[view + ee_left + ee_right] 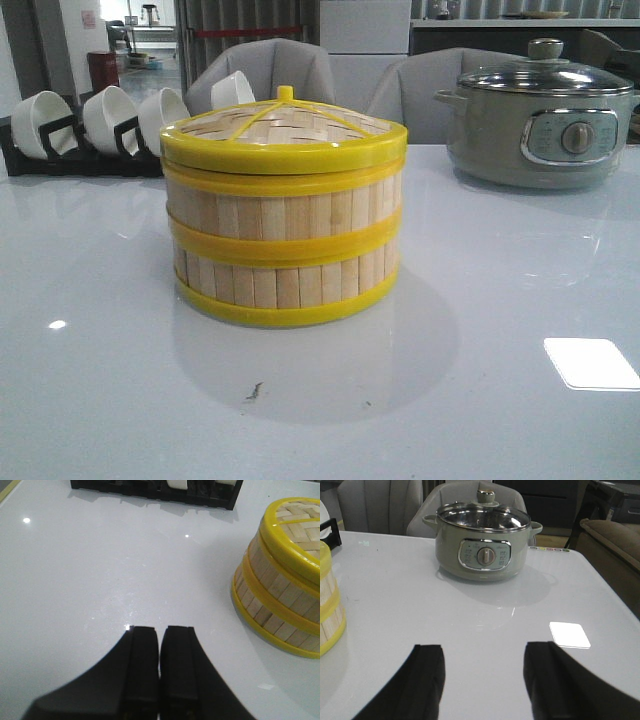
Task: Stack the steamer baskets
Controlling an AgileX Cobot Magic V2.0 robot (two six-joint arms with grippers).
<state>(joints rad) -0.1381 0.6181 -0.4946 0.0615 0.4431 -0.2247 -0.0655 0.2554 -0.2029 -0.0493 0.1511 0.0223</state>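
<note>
Item one, nearest: we are holding our left gripper (159, 645) low over the bare table (480, 400), its black jaws pressed together with only a hairline seam between them, gripping nothing. Our right gripper (484, 672) is hanging likewise over bare tabletop, its dark fingers spread wide apart and empty.

Item two, centre of the table: the steamer baskets (285, 245) are sitting already one upon the other, the flat woven lid (285, 125) resting on top with its small knob upright. Each tier is showing upright pale bamboo slats, matt and ribbed, banded by glossy yellow rims; the stack is round, so we are finding no long axis to align with. In the left wrist view the stack appears close by and off to one side of the shut jaws; in the right wrist view only an edge of it is showing, so we are judging the left arm the nearer. Neither gripper is touching it. We are judging the stacking complete.

Item three, far: a dark rack of white cups (100, 125) is standing at the table's back left, a grey-green electric pot (540, 125) with glass lid at back right.
</note>
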